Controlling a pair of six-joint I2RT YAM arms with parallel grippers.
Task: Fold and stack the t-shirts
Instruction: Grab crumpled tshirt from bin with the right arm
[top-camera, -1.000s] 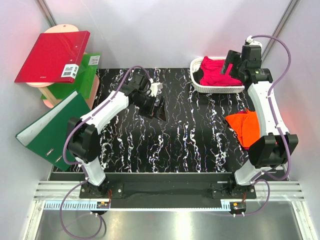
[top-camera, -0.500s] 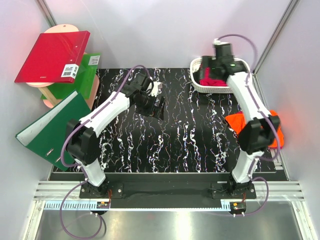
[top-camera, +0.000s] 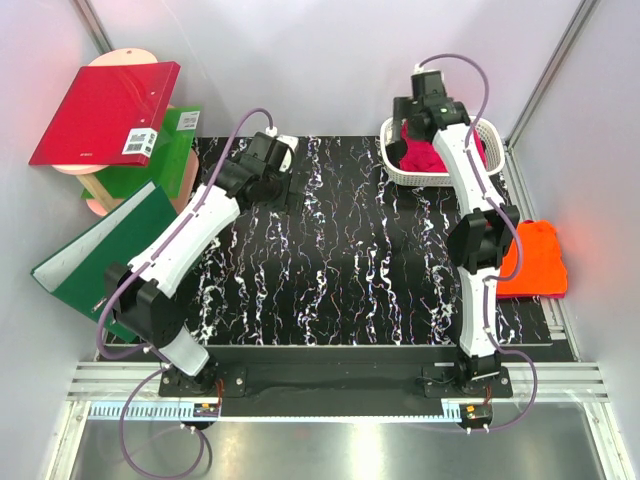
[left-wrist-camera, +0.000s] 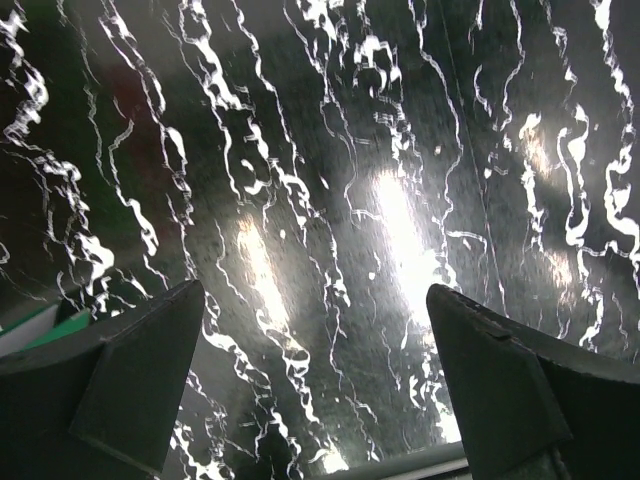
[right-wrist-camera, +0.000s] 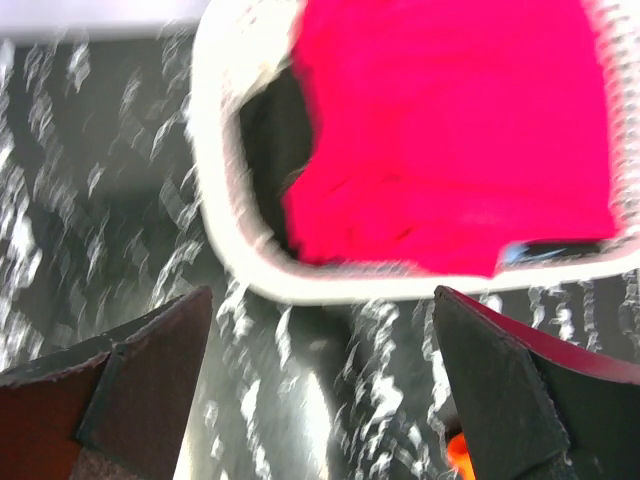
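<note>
The black, white-veined table (top-camera: 350, 270) fills the middle of the frame. A white basket (top-camera: 415, 177) sits at its upper right. An orange t-shirt (top-camera: 535, 258) lies at its right edge.

You have two t-shirts, well apart from each other. The magenta-pink t-shirt (top-camera: 422, 160) sits bunched and crumpled inside the white basket (top-camera: 400, 176) at the far right corner of the surface (top-camera: 350, 250). It fills most of the basket, with soft folds showing along its lower edge and a piece of black cloth on its left in the right wrist view. The bright orange t-shirt (top-camera: 537, 260) lies flat at the surface's right edge, nearer to you than the basket. It is gathered into a compact, roughly rectangular shape with rounded far corners. Its left side is hidden behind the right arm (top-camera: 480, 240).
</note>
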